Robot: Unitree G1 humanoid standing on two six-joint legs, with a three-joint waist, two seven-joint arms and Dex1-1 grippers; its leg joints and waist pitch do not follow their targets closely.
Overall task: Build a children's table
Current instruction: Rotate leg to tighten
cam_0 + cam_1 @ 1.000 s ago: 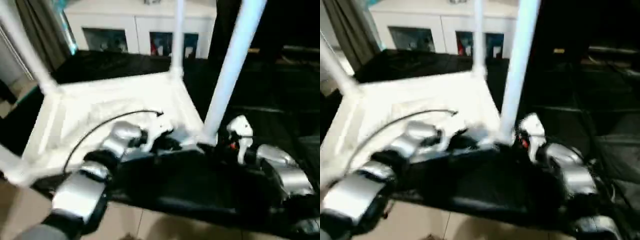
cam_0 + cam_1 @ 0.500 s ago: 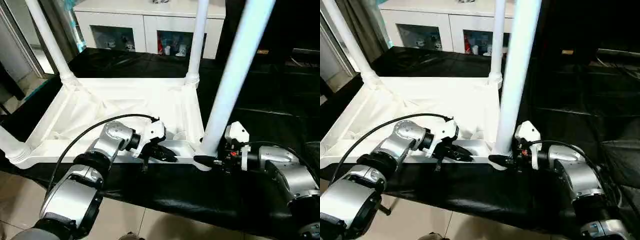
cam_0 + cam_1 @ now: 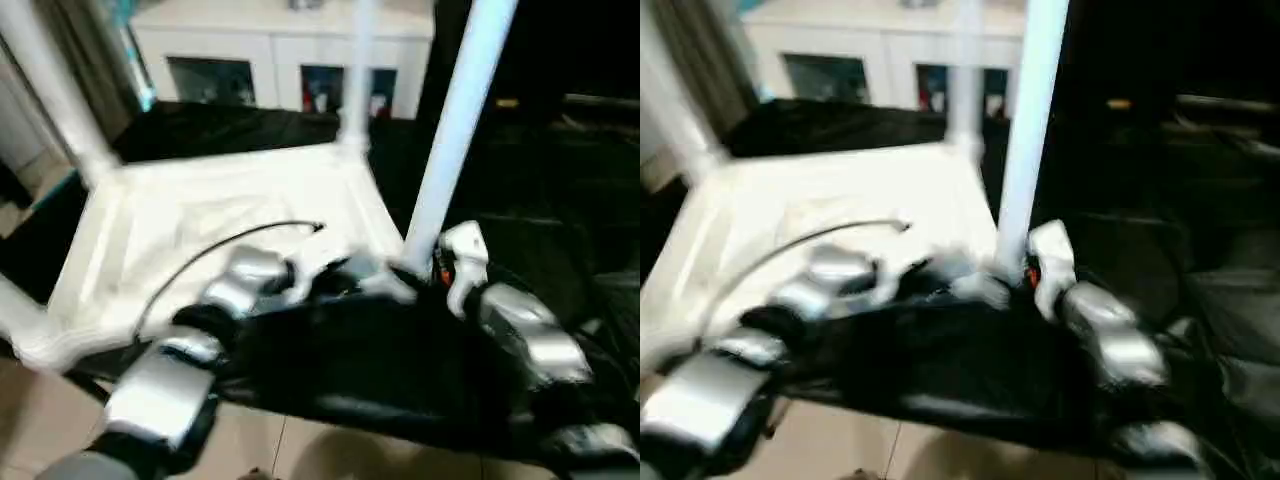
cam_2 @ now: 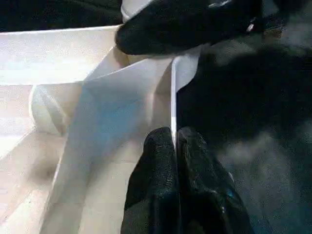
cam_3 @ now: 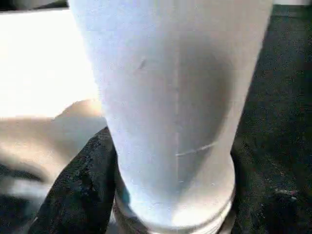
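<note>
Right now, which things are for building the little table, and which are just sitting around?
For the job:
- white tabletop, upside down
- white legs standing in its corners, like the near one
- left fingers, pinching the tabletop's rim
- right fingers, around the near leg's base

Just sitting around:
- black-sheeted table
- white cabinet

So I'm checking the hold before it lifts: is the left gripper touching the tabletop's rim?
Touching. In the left wrist view the left gripper has its two black fingers pinched shut on the thin white rim of the tabletop.

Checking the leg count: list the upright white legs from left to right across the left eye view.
Near-left leg → far-left leg → far-right leg → near-right leg, all standing on the tabletop.
</note>
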